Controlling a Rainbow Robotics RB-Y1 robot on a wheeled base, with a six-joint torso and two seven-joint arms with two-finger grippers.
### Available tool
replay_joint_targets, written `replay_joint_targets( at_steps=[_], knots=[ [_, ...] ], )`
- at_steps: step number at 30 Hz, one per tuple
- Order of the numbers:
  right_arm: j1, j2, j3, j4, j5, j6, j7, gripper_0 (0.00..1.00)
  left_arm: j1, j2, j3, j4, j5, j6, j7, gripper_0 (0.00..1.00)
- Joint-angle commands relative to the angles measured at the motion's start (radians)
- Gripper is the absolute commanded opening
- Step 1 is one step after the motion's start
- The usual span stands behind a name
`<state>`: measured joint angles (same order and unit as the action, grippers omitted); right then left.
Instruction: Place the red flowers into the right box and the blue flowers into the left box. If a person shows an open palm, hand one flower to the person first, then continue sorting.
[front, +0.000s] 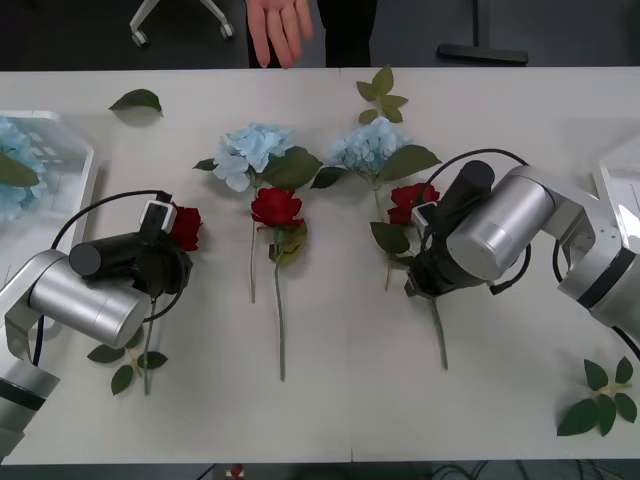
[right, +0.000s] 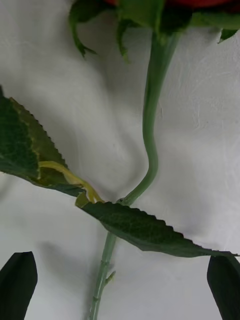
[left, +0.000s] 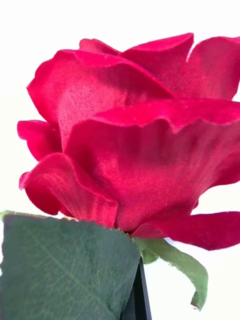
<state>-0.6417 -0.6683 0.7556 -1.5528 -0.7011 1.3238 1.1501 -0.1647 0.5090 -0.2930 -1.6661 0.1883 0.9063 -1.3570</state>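
Hovering over a red rose (front: 411, 200) stem (right: 150, 145), right gripper (right: 120, 285) has jaws released, straddling it. Left gripper (front: 165, 262) sits by another rose (front: 184, 226); can't tell its grasp.

We see three red flowers (front: 277, 206) lying on the worktop, stems toward us. Two blue flowers (front: 252, 150) lie beyond them; another fills the left box (front: 78, 170).

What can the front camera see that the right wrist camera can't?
Front view alone: the person's hand at the table's far edge, the blue flowers, the left box, and the left gripper at a red rose. Both: the right gripper, black fingers spread either side of a stem, and that stem's rose, on the white table.
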Motion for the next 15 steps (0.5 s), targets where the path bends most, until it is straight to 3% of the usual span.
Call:
replay_joint_targets(
  at_steps=[1, 15],
  knots=[
    [-0.039, 0.013, -0.016, 0.004, 0.009, -0.006, -0.026, 0.99, 0.014, -0.001, 0.006, -0.012, -0.012, -0.013, 0.004, 0.00],
    [-0.047, 0.044, -0.013, 0.046, 0.023, -0.015, -0.021, 0.99, 0.017, -0.003, 0.006, -0.012, -0.015, -0.017, 0.004, 0.00]
  ],
)
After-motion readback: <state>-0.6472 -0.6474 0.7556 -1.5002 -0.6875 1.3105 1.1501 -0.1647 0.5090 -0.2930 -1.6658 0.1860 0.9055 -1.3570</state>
